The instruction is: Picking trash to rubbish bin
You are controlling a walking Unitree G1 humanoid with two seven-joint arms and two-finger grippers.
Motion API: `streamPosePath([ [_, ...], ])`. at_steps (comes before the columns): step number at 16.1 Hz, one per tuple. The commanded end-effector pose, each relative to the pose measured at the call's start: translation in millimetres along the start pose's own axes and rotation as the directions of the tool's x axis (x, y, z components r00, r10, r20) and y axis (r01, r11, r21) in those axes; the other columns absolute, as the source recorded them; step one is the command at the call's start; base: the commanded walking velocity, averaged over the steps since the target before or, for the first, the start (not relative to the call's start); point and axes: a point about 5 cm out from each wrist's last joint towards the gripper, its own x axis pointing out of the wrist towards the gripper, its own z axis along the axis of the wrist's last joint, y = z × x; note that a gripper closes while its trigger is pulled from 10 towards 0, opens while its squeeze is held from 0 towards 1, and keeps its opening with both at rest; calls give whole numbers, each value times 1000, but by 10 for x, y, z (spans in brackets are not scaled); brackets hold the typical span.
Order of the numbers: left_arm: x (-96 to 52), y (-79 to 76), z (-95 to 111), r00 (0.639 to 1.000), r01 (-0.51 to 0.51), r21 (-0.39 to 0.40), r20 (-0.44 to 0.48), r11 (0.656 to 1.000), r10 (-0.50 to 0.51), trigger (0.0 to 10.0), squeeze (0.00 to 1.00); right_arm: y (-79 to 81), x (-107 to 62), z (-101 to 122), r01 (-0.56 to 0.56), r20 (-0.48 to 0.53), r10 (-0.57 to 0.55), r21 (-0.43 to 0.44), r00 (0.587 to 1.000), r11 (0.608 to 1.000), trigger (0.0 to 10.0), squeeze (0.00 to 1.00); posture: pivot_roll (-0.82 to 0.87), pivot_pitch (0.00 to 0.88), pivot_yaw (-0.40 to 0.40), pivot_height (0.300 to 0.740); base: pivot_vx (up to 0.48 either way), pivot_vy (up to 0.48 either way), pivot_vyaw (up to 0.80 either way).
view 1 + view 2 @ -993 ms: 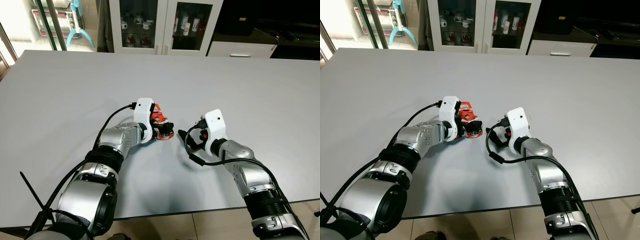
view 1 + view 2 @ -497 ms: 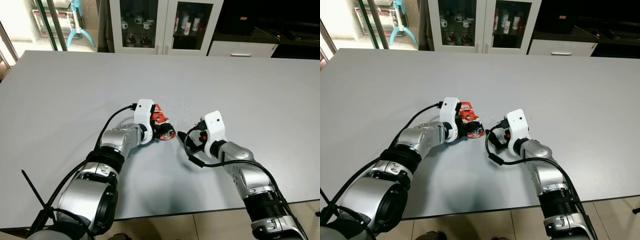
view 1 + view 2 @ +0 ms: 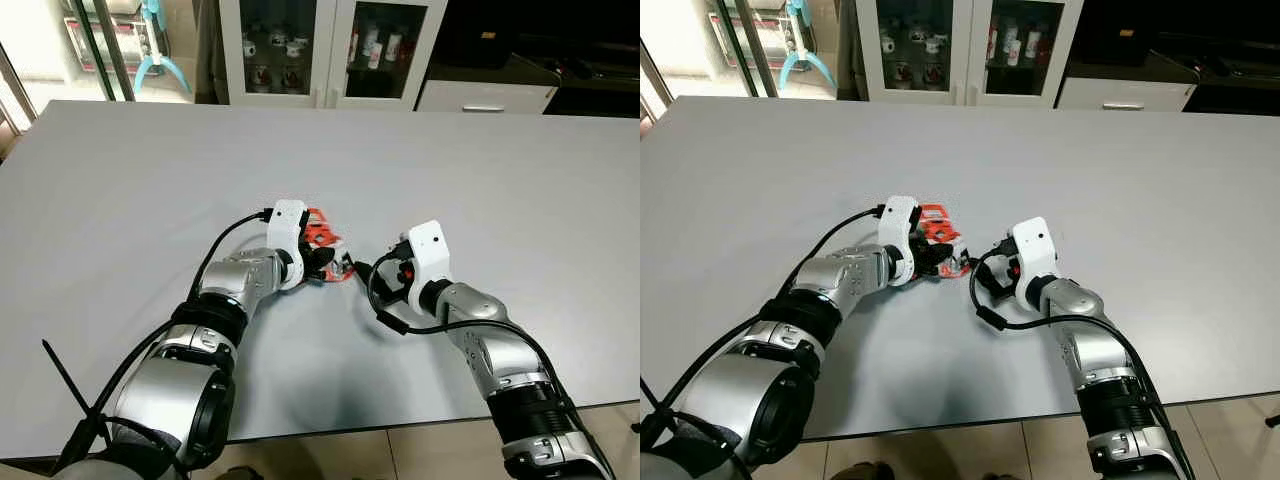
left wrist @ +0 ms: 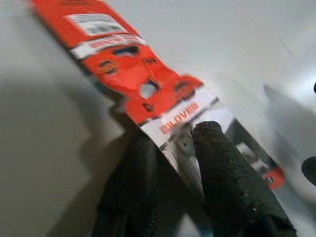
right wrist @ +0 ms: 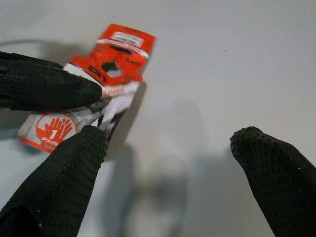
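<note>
On the grey table [image 3: 150, 180], left pincer [image 3: 328, 262] grips orange wrapper [image 4: 143, 79]; right pincer [image 5: 168, 163] gapes beside.

The table [image 3: 150, 180] sat right in front of the robot w/ a cabinet [image 3: 330, 50] behind its far edge. Near the middle of the table lay a glove packet [image 3: 322, 240] — bent and partly raised off the top. The left gripper [image 3: 330, 264] came at it from the robot's left & its fingers [image 4: 222, 163] closed on the packet's near end. The right gripper [image 3: 366, 268] was just to the right of the packet, one fingertip [image 5: 74, 168] next to it — the other finger well apart, over bare table. The two grippers sat close together, packet between them.
</note>
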Motion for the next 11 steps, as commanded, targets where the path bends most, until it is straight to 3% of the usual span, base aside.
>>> streamPosePath([
  [1, 25, -7, -119, 998, 0, -5, -64, 1000, 0, 0, 0, 5, -10, -8, -8, -9, 8, 4, 1000, 1000, 10000, 0, -101, 51, -47, 740, 0, 0, 0],
  [11, 13, 33, -126, 998, -12, -9, -55, 1000, 11, 0, 0, 29, 9, -17, -13, -13, 13, -1, 1000, 1000, 10000, 0, -98, 47, -51, 740, 0, 0, 0],
])
